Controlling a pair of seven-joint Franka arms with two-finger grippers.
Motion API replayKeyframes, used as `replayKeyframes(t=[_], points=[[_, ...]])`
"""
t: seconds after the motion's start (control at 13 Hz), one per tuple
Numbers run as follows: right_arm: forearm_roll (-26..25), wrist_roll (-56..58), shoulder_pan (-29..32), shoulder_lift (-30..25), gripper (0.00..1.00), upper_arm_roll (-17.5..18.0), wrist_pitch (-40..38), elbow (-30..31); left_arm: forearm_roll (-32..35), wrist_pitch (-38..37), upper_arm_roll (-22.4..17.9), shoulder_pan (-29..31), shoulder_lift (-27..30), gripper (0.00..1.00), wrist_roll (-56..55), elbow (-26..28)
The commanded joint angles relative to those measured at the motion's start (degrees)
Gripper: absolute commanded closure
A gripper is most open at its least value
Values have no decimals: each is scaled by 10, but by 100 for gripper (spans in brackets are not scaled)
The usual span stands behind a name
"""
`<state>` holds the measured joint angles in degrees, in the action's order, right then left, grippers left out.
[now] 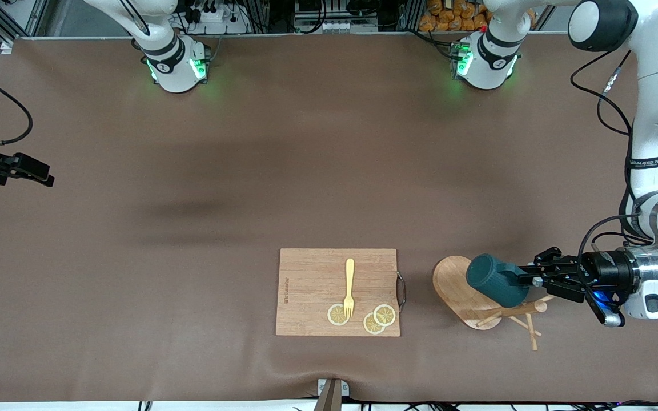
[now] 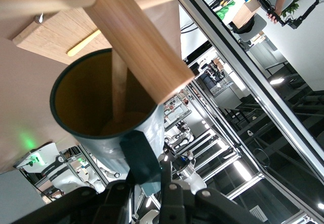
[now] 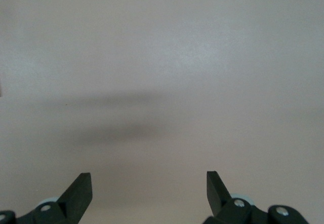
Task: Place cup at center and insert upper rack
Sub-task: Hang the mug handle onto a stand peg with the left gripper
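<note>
The dark teal cup (image 1: 497,279) is tipped on its side over the wooden mug tree, which stands upright on the table. The tree's oval base (image 1: 456,283) lies flat; its post and pegs (image 1: 520,313) lie nearer the front camera. My left gripper (image 1: 534,278) is shut on the cup's handle (image 2: 144,160). In the left wrist view the cup's yellow inside (image 2: 96,105) faces the tree's post (image 2: 136,36), and a thin peg (image 2: 119,82) reaches into the cup's mouth. My right gripper (image 1: 46,176) waits open and empty at the right arm's end of the table, and it also shows in the right wrist view (image 3: 149,183).
A rectangular wooden cutting board (image 1: 312,274) lies beside the mug tree toward the right arm's end. On it are a yellow fork (image 1: 349,285) and three lemon slices (image 1: 384,314). The board (image 2: 50,34) also shows in the left wrist view.
</note>
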<state>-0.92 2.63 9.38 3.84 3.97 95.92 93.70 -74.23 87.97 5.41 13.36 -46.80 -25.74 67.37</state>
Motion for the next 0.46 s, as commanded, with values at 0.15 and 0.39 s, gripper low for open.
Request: replayKeyframes(t=[0.15,0.39], points=[[1,-3,2,-1,0,3,0,-3,7,-12,0,11,-2,100,24,6],[2,-2,2,0,0,3,9,-3,6,-13,0,11,-2,100,24,6]])
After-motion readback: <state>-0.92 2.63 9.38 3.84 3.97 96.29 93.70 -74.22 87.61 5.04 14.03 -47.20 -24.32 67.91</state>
